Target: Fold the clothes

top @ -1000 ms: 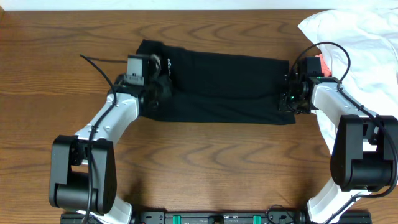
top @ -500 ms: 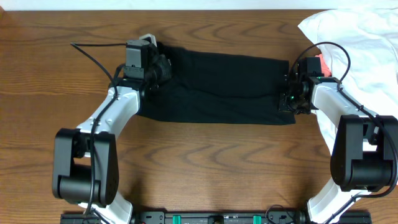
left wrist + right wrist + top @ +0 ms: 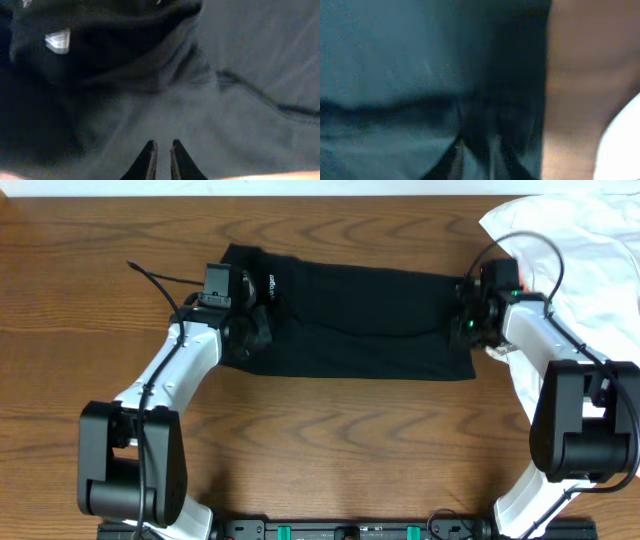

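The clothes [image 3: 360,320] are one black garment laid as a wide band across the table, with a tiny white logo [image 3: 270,280] near its left end. My left gripper [image 3: 258,315] rests over that left end. In the left wrist view its jaws [image 3: 163,147] show only a thin slit, with grey-black fabric [image 3: 240,75] beneath and nothing visibly pinched. My right gripper [image 3: 466,320] sits on the garment's right edge. The right wrist view is blurred; the jaws [image 3: 476,155] stand slightly apart over a dark fold of the cloth [image 3: 385,65].
A large white garment [image 3: 570,240] is heaped at the back right, close to my right arm, and shows at the corner of the right wrist view [image 3: 620,145]. A coral-pink item [image 3: 520,280] peeks out beside it. Bare wooden table [image 3: 320,440] lies in front.
My left gripper went up to the garment's far left corner, then came back down over its left end. My right gripper slid toward the far side along the right edge, jaws widening slightly.
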Controlling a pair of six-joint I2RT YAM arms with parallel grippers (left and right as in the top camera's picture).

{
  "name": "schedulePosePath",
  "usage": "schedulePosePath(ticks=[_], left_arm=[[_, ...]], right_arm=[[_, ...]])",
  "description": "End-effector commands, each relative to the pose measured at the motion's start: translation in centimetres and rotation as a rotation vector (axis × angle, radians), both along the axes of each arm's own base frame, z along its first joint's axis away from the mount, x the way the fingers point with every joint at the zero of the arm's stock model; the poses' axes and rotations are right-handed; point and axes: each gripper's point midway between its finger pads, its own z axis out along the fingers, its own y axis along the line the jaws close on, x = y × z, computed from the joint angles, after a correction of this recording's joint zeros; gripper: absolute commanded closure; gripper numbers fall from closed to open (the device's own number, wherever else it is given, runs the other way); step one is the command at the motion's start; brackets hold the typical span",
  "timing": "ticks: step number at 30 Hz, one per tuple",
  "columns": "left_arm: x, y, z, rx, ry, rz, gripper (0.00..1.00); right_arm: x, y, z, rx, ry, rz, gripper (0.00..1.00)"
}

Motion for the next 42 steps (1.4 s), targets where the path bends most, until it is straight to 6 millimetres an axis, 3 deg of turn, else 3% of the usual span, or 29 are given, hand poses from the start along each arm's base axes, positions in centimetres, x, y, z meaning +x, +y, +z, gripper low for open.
schedulePosePath(ticks=[1, 5, 12, 16, 19, 21, 24, 27, 35, 37, 42], left_arm=[[-0.5, 0.5, 0.3, 0.035, 0.011, -0.008, 0.88], [-1.2, 1.6, -0.4, 0.094, 0.042, 0.012, 0.88], [-2.1, 3.0, -1.9, 0.164, 0.060, 0.035, 0.88], [-2.4, 3.0, -2.5, 0.164, 0.063, 0.035, 0.87], [-2.0, 2.9, -2.4, 0.162, 0.049, 0.036, 0.85], [-1.8, 2.9, -2.3, 0.160, 0.039, 0.036, 0.78], [-1.7, 2.9, -2.2, 0.159, 0.033, 0.037, 0.63], [-1.7, 2.9, -2.2, 0.159, 0.033, 0.037, 0.57], [-1.7, 2.9, -2.2, 0.159, 0.033, 0.037, 0.51], [-1.7, 2.9, -2.2, 0.159, 0.033, 0.037, 0.52], [-1.8, 2.9, -2.5, 0.160, 0.041, 0.036, 0.52]], right_arm=[[3.0, -0.9, 2.7, 0.010, -0.086, -0.070, 0.77], [3.0, -0.2, 3.0, 0.048, -0.075, -0.083, 0.78], [-2.2, 8.1, 4.0, 0.338, 0.039, 0.300, 0.80], [-4.6, 10.6, 3.4, 0.309, 0.086, 0.439, 0.80], [-4.6, 11.9, 2.8, 0.251, 0.074, 0.489, 0.79], [-4.5, 12.5, 2.3, 0.200, 0.066, 0.516, 0.78], [-4.4, 12.5, 1.2, 0.117, 0.075, 0.515, 0.78], [-4.6, 12.9, -0.5, 0.104, 0.107, 0.522, 0.79], [-4.7, 12.4, -5.0, 0.083, 0.186, 0.490, 0.81], [-3.7, 11.7, -6.0, 0.037, 0.172, 0.436, 0.82], [-1.1, 9.9, -6.4, -0.061, 0.101, 0.324, 0.80]])
